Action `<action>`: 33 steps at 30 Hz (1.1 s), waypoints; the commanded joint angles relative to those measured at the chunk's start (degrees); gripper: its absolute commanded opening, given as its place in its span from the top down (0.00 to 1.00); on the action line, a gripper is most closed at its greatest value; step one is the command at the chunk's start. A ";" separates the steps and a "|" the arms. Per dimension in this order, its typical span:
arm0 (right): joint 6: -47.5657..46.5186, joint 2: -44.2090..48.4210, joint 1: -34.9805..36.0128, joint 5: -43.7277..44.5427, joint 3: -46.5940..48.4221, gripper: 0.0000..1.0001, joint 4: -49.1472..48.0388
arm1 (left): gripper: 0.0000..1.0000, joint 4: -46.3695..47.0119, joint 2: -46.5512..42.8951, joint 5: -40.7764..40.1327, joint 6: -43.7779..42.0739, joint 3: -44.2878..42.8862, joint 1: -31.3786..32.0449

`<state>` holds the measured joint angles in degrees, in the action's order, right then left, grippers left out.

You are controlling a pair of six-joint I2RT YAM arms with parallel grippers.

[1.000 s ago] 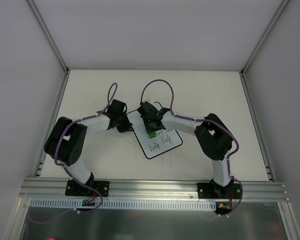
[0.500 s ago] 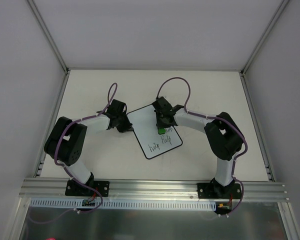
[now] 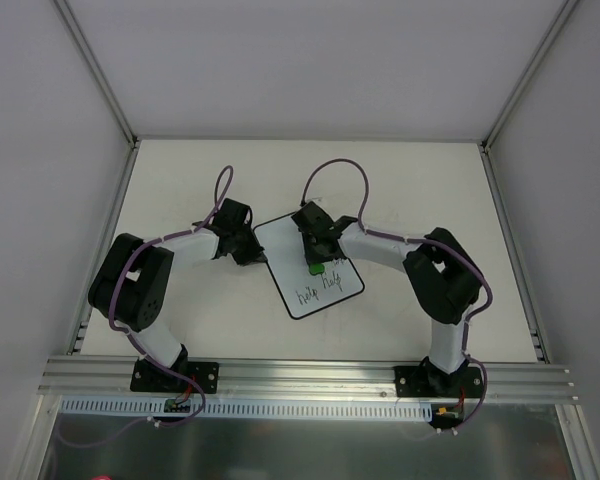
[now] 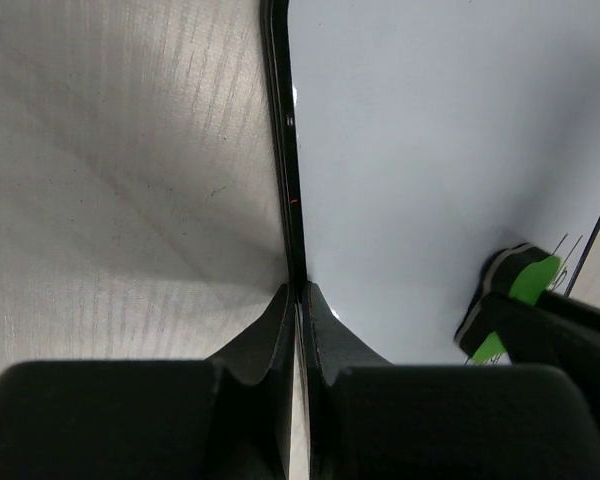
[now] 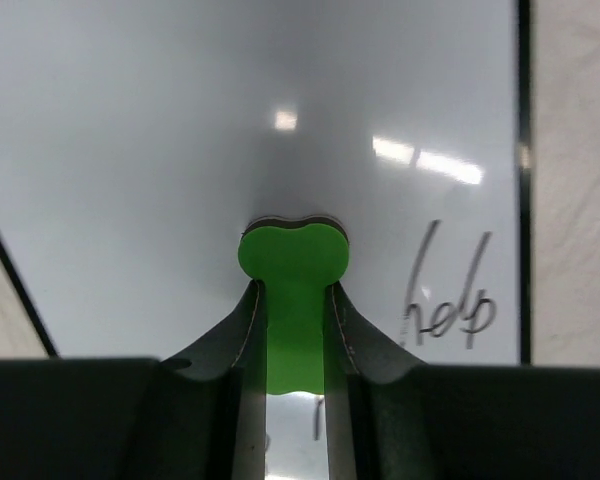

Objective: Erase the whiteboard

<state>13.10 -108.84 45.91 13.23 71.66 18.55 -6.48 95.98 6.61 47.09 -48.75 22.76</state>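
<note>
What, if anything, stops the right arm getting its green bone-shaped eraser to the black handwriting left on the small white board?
Probably nothing, so yes. The right hand holds the green bone-shaped eraser on the black-edged whiteboard. Bare surface separates it from the black handwriting, and the left hand pinches another edge.

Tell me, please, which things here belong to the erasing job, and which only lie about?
Job: whiteboard; green eraser, in the right gripper; left gripper, on the board's edge; "help" writing.
Not part of it: purple cables; aluminium rail; table.
</note>
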 commanded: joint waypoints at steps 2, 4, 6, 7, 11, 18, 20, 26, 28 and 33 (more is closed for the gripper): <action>3.07 -3.40 5.41 -1.28 2.61 1.00 3.60 | 1.00 -11.98 3.77 -4.33 -3.50 3.84 -0.53; 3.68 -3.49 5.77 -0.76 2.79 1.00 3.60 | 1.00 -11.98 3.77 -4.33 -3.50 3.84 -0.61; 3.95 -3.49 5.51 0.73 2.44 1.00 3.60 | 1.00 -11.98 3.86 -4.24 -3.58 3.84 -0.53; 4.03 -3.31 5.16 1.52 1.74 1.00 3.43 | 1.00 -11.98 3.86 -4.24 -3.58 3.75 -0.53; 4.91 -1.73 2.35 1.62 -1.68 1.00 3.25 | 1.00 -11.98 3.86 -4.15 -3.50 3.84 -0.62; 6.67 3.01 -3.10 0.65 -8.80 1.00 1.50 | 1.00 -12.06 3.77 -4.15 -3.67 4.01 -0.70; 6.67 3.80 -3.72 0.74 -9.52 1.00 1.49 | 1.00 -11.98 3.77 -4.15 -3.58 4.02 -0.70; 1.76 3.28 -3.46 -1.54 -6.10 1.00 0.88 | 1.00 -11.98 3.95 -3.98 -3.85 3.84 -0.70; 0.61 2.84 -3.20 -1.28 -3.82 1.00 1.05 | 1.00 -11.98 4.03 -3.89 -3.76 3.93 -0.70; -2.55 0.39 -3.28 0.73 0.49 1.00 1.75 | 1.00 -11.98 4.21 -3.89 -3.94 3.75 -0.79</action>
<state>14.15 -106.48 42.68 11.25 68.73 17.87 -6.72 96.01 7.22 47.00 -48.71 22.76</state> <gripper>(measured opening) 0.228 0.017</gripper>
